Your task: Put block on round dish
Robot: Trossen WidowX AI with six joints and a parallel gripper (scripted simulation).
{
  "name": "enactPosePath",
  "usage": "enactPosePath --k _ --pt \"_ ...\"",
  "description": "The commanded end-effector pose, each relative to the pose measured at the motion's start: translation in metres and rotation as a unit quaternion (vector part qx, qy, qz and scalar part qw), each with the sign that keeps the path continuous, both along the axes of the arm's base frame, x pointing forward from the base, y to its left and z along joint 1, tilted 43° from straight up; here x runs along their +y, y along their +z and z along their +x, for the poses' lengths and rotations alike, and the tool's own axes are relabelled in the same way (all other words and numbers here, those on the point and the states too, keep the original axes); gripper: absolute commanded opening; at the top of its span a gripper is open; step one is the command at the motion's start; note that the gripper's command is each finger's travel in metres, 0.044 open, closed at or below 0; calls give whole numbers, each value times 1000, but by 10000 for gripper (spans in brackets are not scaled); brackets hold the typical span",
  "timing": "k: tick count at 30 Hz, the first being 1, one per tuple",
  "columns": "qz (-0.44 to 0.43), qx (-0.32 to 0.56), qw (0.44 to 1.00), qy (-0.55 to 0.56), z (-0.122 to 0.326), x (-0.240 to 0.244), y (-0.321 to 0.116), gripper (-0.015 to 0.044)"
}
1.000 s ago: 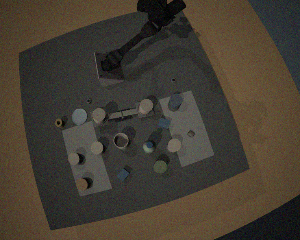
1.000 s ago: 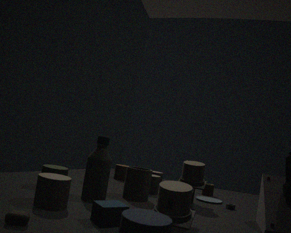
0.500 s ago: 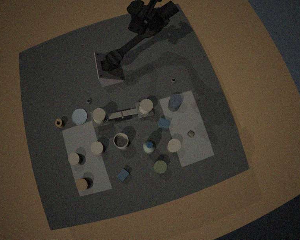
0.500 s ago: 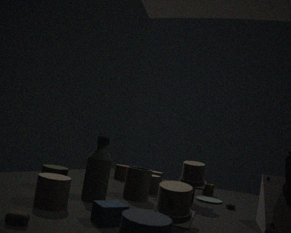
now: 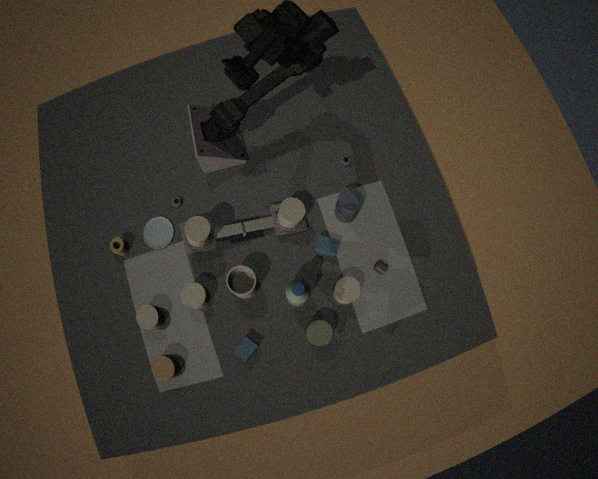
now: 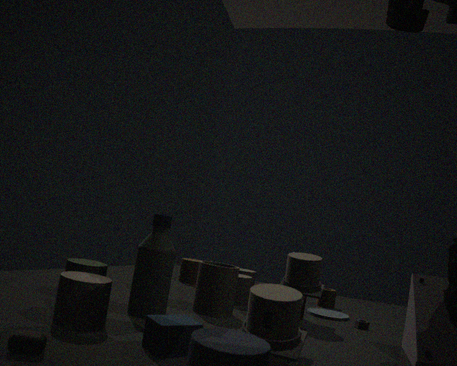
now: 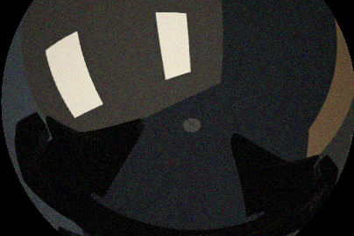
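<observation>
From where I stand, the far left of the table [image 5: 88,330] [image 6: 0,287] has a yellowish tube [image 5: 117,245] [image 6: 327,298], its mouth open and dark inside. The round dish [image 5: 158,232] [image 6: 327,314] lies flat between it and the left-hand cup [image 5: 197,231] [image 6: 303,273], which sits on one end of the balance [image 5: 260,223]. Its twin, the right-hand cup [image 5: 290,213] [image 6: 275,311], sits on the other end. The block is out of sight under one of the two, and I can't tell which. In front of the beam stands an open pot [image 5: 241,281] [image 6: 216,289]; its inside is too dim to read. Next comes an upright bottle [image 5: 297,292] [image 6: 152,279] with a blue cap [image 5: 298,288], its contents hidden. Farther right is a blue drum [image 5: 348,203] [image 6: 229,346], standing on a pale sheet [image 5: 387,226]. Behind the balance, the arm [image 5: 268,87] reaches back, well apart from both cups; its claw [image 7: 187,131] is released, fingers wide, holding nothing.
</observation>
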State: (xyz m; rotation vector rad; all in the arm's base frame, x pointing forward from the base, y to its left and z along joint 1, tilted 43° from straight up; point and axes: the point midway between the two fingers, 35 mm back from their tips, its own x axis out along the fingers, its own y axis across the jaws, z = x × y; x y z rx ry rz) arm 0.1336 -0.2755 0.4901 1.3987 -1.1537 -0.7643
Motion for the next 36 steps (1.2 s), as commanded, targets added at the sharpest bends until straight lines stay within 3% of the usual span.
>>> enactPosePath --k 1,18,36 --pt "13 59 998 10 7 -6 -19 440" --pt "55 322 940 98 34 -17 -109 440" --pt "61 534 802 262 47 1 -210 440"
